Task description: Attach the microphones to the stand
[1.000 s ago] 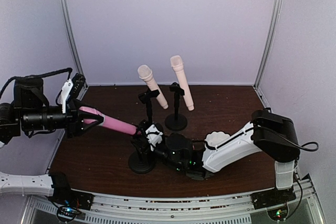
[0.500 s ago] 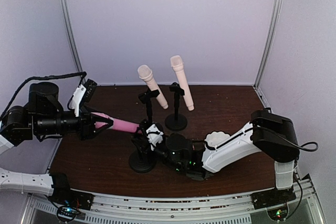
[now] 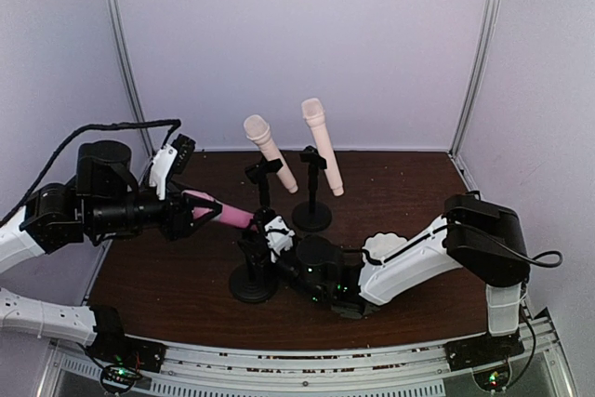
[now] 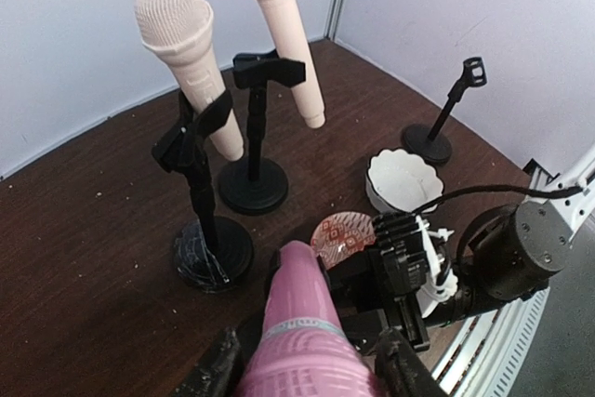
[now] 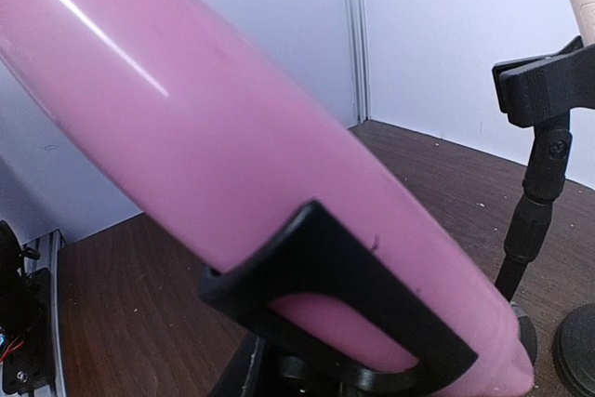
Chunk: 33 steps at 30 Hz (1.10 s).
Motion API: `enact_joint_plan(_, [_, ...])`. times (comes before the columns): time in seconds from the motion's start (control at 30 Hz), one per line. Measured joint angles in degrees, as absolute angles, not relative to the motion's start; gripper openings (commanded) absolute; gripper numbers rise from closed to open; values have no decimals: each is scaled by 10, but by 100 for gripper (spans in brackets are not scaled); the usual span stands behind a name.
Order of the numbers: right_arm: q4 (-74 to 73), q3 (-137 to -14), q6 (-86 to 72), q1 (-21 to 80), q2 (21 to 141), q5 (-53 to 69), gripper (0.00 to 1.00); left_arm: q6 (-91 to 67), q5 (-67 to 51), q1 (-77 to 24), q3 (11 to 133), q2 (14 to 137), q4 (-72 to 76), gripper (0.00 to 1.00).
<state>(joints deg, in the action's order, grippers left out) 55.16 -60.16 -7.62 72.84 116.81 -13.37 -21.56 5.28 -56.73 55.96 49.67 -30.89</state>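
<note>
1. Left arm (image 3: 102,206): over the last second it has swung from the left edge toward the table centre, carrying its load to the right.
2. Right arm (image 3: 418,253): unchanged. It lies low across the near right of the dark brown wooden table (image 3: 167,276). The right gripper (image 3: 270,234) sits at the top of the near black round-based stand (image 3: 253,285). Whether it is clamped on that stand cannot be told.
3. Two pale peach plastic microphones (image 3: 270,151): unchanged, each seated at a tilt in the clip of a far black stand (image 3: 311,216).
4. Bright pink plastic microphone (image 3: 228,217): nearly horizontal, spanning from the left arm's tool to the near stand. The length exposed between them has shortened, so the barrel has slid further through the clip.
5. Left gripper (image 3: 198,211): clenched on the head end of the pink microphone, with one of its fingers (image 4: 218,371) on each side.
6. Black plastic clip (image 5: 344,323) of the near stand: the right wrist view shows it wrapped round the pink barrel, with the tail end just past it.
7. Assessment: insertion of the third and last microphone is under way and appears nearly complete. What likely remains is seating it to depth and then letting go.
</note>
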Motion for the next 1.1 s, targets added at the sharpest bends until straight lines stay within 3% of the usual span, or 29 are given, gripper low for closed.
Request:
enact_joint_plan(0.5, [555,-596,-46,733,1168,-110,0,-215,37,-568,505,543,-266,0])
enact_joint_plan(0.53, [555,-596,-46,733,1168,-110,4,-215,37,-568,505,543,-266,0])
enact_joint_plan(0.6, [555,-596,-44,733,1168,-110,26,-214,38,-568,507,543,-270,2])
enact_joint_plan(0.67, [555,-596,-42,733,1168,-109,48,-214,38,-568,510,542,-276,10])
enact_joint_plan(0.8, [544,-592,-19,744,1168,-101,72,-211,41,-569,513,539,-280,42])
enact_joint_plan(0.87, [533,-584,-14,749,1163,-104,80,-209,43,-570,513,537,-283,56])
enact_joint_plan(1.0, [496,-558,-6,756,1133,-110,97,-199,45,-571,514,531,-306,71])
enact_joint_plan(1.07, [473,-545,-4,757,1107,-116,100,-193,48,-571,514,527,-317,96])
enact_joint_plan(1.1, [462,-539,-3,759,1091,-120,100,-188,51,-571,514,523,-320,98])
